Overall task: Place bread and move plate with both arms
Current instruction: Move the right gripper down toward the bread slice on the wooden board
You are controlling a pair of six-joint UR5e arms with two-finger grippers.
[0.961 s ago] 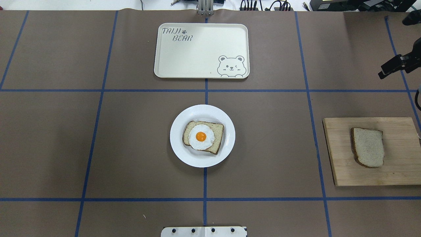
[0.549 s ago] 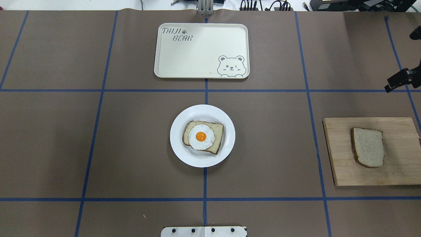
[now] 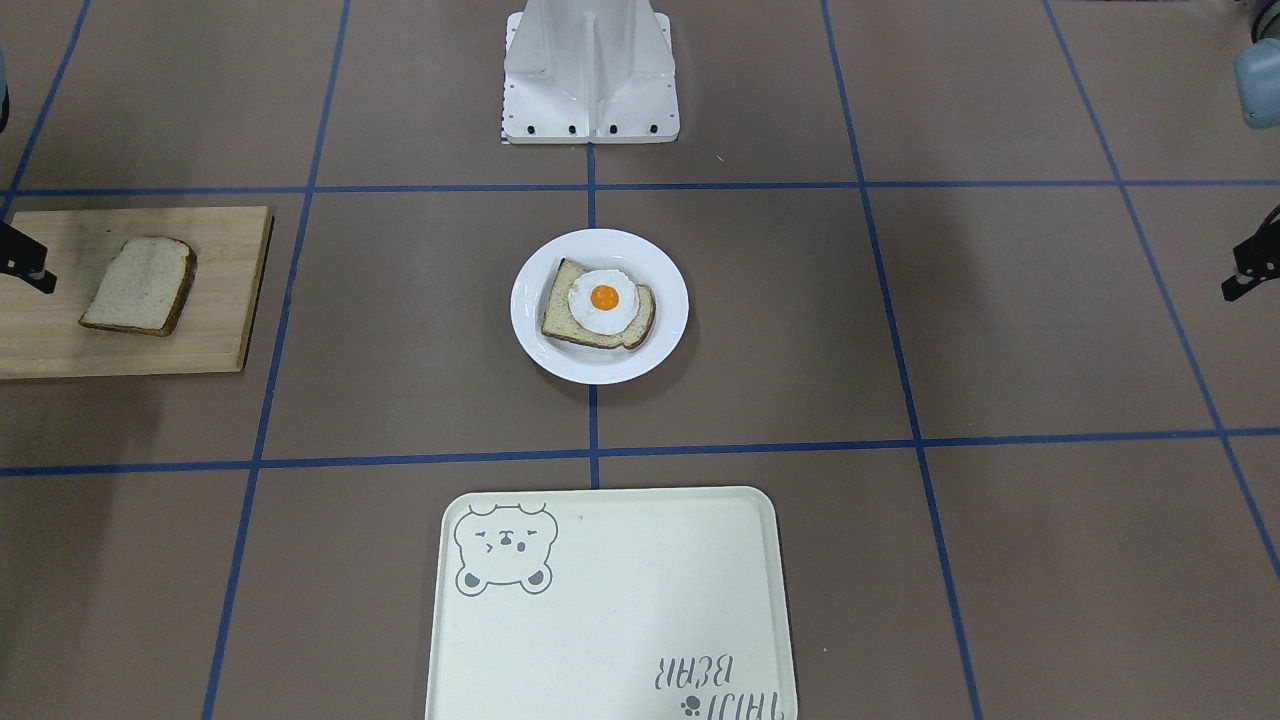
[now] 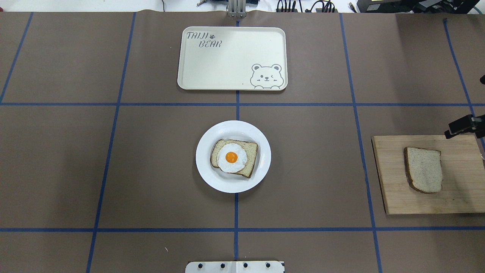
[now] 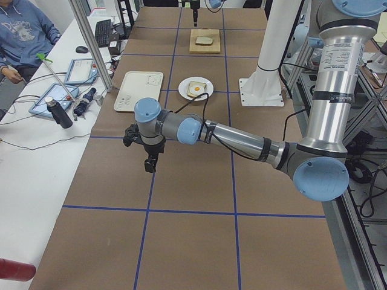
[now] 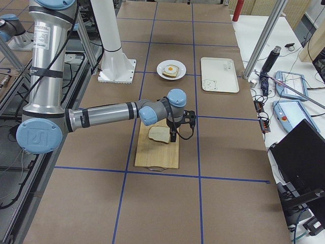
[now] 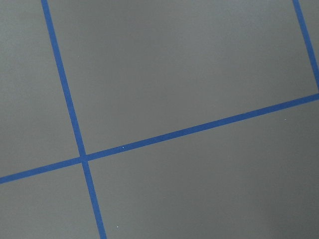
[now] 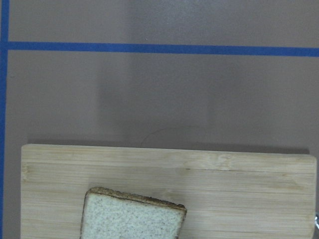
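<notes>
Fingers of right gripper [image 4: 460,128], opening impossible to tell, nothing visibly held, now at cutting board's [image 4: 394,197] far edge, closer to bread [image 4: 424,169] than second ago; pickup likely next.

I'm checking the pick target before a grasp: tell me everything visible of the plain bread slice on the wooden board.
The plain slice of light, speckled bread with a thin brown crust lies flat on the pale wooden cutting board, whole and bare-topped. One end is straight, the other rounded, facing the robot. Only the board touches it.
</notes>
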